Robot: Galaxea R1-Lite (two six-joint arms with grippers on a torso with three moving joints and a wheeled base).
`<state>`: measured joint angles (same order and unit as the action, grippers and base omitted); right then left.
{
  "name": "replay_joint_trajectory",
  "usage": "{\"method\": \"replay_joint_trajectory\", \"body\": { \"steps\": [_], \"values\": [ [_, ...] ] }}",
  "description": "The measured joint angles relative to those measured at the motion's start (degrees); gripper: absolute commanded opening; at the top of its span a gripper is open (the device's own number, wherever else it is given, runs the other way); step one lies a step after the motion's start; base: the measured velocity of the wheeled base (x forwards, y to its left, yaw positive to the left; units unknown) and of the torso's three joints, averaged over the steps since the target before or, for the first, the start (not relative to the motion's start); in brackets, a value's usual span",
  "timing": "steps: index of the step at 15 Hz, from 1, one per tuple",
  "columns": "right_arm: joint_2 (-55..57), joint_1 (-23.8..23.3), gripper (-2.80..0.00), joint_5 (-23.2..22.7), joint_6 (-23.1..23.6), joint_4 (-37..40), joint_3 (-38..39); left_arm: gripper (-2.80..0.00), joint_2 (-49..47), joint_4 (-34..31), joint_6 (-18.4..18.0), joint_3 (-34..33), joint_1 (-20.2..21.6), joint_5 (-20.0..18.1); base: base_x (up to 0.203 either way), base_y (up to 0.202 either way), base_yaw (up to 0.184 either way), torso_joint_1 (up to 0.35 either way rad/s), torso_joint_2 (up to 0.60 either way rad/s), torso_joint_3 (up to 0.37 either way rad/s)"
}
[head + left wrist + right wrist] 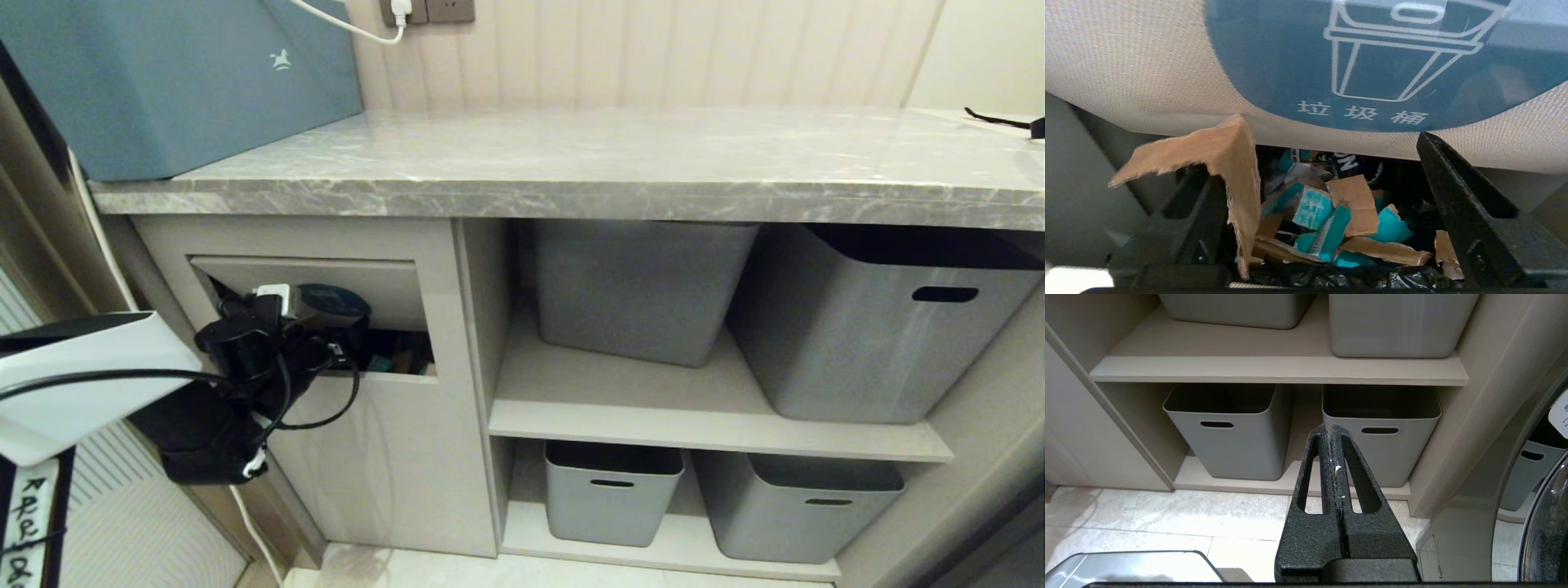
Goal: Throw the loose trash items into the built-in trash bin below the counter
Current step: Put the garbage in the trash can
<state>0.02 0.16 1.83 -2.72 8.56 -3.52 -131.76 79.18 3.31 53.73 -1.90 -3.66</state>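
Observation:
The built-in trash bin's flap point(384, 282) with its blue sticker point(1372, 61) is tilted inward under the counter point(612, 163). My left gripper point(326, 343) reaches into the slot and stands open point(1323, 141). A torn tan cardboard scrap point(1224, 151) hangs draped over one finger, not pinched by the other finger point(1453, 196). Below lie several loose trash items point(1331, 220), tan and turquoise, on a black bin liner. A few scraps point(400, 359) show through the slot in the head view. My right gripper point(1329, 426) is shut and empty, low before the shelves.
Grey storage tubs stand on the upper shelf point(637, 294) point(882, 327) and the lower shelf point(608, 498) point(796, 506). A big blue-teal box point(163, 82) sits on the counter's left end. A white cable point(253, 531) hangs beside the cabinet. A round appliance door point(1547, 522) is at the far right.

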Motion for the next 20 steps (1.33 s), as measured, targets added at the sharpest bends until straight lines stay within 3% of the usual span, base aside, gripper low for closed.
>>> {"method": "replay_joint_trajectory", "body": {
  "steps": [9, 16, 20],
  "values": [
    [0.0, 0.0, -2.80, 0.0, 0.0, 0.0, 0.0, 0.00, -0.2, -0.5, 15.0, 1.0, -0.6, 2.4, 0.000, 0.000, 0.000, 0.000, 0.00, 0.000],
    [0.0, 0.0, -2.80, 0.0, 0.0, 0.0, 0.0, 0.00, -0.2, 5.6, 38.3, 4.4, -3.1, 2.6, 0.000, 0.000, 0.000, 0.000, 0.00, 0.000],
    [0.0, 0.0, -2.80, 0.0, 0.0, 0.0, 0.0, 0.00, -0.2, 6.2, 48.0, 4.1, -3.7, 7.4, 0.000, 0.000, 0.000, 0.000, 0.00, 0.000]
  ]
}}
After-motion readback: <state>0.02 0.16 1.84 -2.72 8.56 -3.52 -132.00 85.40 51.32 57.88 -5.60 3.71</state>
